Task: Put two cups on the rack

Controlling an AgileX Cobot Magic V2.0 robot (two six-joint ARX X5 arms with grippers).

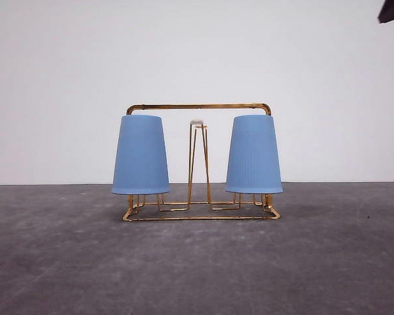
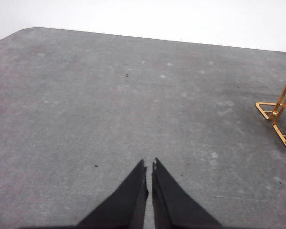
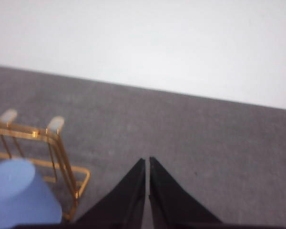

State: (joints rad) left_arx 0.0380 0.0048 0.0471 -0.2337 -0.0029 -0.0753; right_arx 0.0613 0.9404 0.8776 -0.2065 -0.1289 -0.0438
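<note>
Both cups [image 1: 140,155] [image 1: 253,155] inverted on rack [image 1: 198,105]

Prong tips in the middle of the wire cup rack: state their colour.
White, capping the free middle prongs of the gold wire rack; clearest in the front view.

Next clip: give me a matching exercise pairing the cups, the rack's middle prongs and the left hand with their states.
Things:
1. left cup
2. right cup
3. middle prongs of the rack
4. left hand

States:
A. bare, no cup on them
B. shut, holding nothing
C. upside down at the rack's right end
D. upside down at the rack's left end

Pairs: 1-D, 2-C, 3-A, 4-B
</note>
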